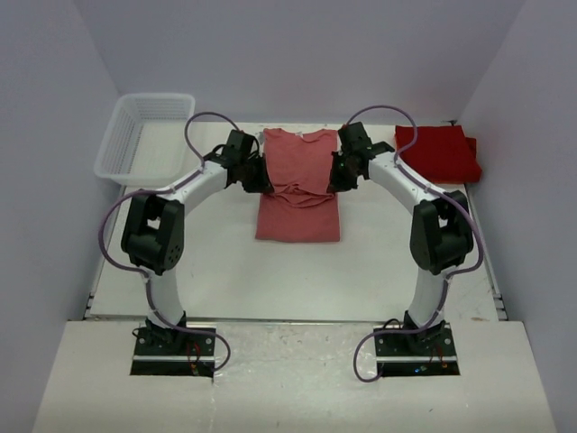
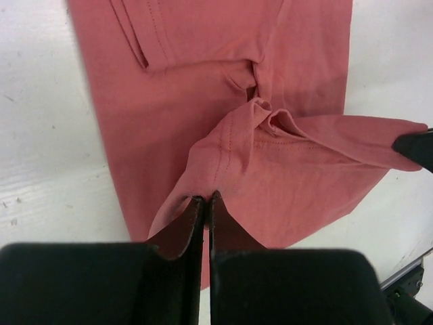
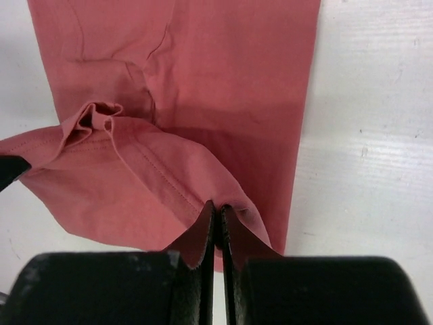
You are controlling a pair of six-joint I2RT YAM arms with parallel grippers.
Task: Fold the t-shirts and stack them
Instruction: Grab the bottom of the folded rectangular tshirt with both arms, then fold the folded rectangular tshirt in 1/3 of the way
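Both the left gripper (image 2: 205, 203) and right gripper (image 3: 218, 210) are pinched shut on a stitched edge of the salmon shirt (image 1: 297, 203), lying left of the red stack (image 1: 439, 152), and uneven pulling could slip the thin cloth free, leaving a crooked, bunched fold.

Basket (image 1: 110, 144): white plastic mesh, rectangular, standing upright at the far left corner of the table, close to the left wall.
Table (image 1: 297, 280): white and flat, with small dark scuffs visible up close.
Walls (image 1: 297, 54): plain pale grey, enclosing the table on the left, back and right.
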